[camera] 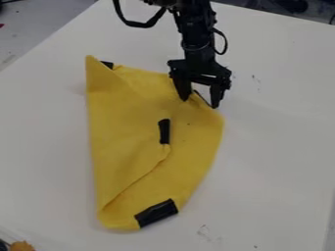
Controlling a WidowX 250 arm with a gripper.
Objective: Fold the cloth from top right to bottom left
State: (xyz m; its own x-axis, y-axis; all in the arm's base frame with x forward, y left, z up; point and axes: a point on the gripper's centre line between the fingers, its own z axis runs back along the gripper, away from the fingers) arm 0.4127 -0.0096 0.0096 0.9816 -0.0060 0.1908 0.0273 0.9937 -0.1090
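Nearest you, a black patch (157,213) marked the end of the yellow cloth (124,132), which lay partly folded on the surface (281,157). Farther back, your gripper (200,102) stood wide at the cloth's far right edge.

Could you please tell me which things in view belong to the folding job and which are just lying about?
Part of the job:
- yellow cloth, partly folded
- black patches on the cloth
- gripper, at the cloth's upper right edge
- white table under the cloth

Just lying about:
- small orange-brown thing at the lower left corner, too cut off to identify
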